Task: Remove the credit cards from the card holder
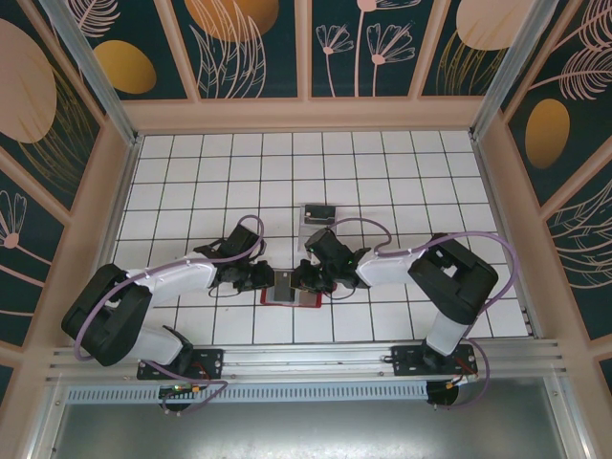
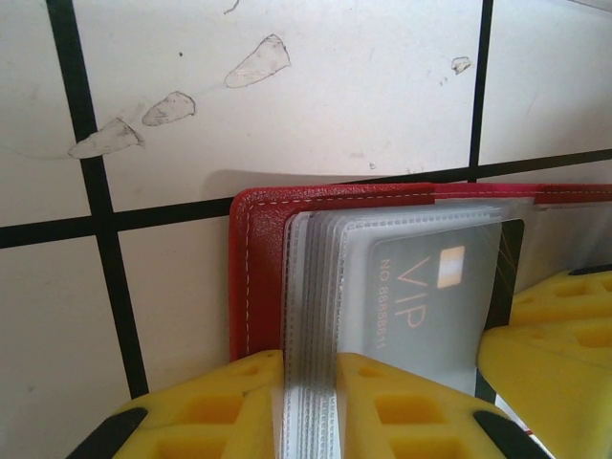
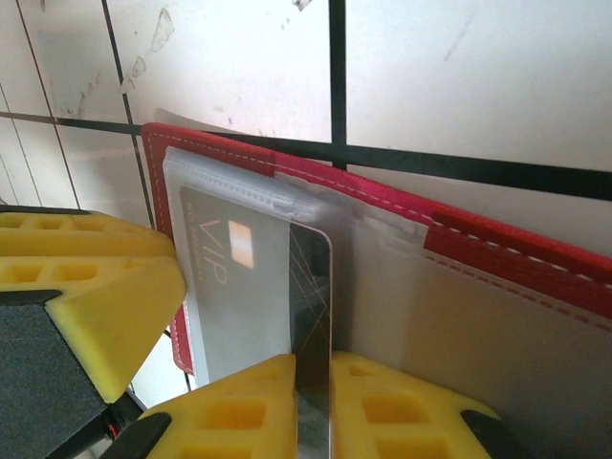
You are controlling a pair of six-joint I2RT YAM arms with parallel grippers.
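card point(image 3: 311, 287) edge btwn r fingers point(image 3: 239, 411) (holder point(image 3: 516, 253) open)

From above, the left hand point(image 1: 269, 279) and right hand point(image 1: 304, 280) are covering most of the wallet point(image 1: 285, 289). In the right wrist view, yellow fingers point(image 3: 239, 411) are hiding the lower end of the card point(image 3: 308, 296), and the frame edge is cropping the wallet's right side.

Tiled table point(image 1: 191, 182) carries the open card holder point(image 1: 287, 287) and 1 clear box point(image 1: 317, 214).
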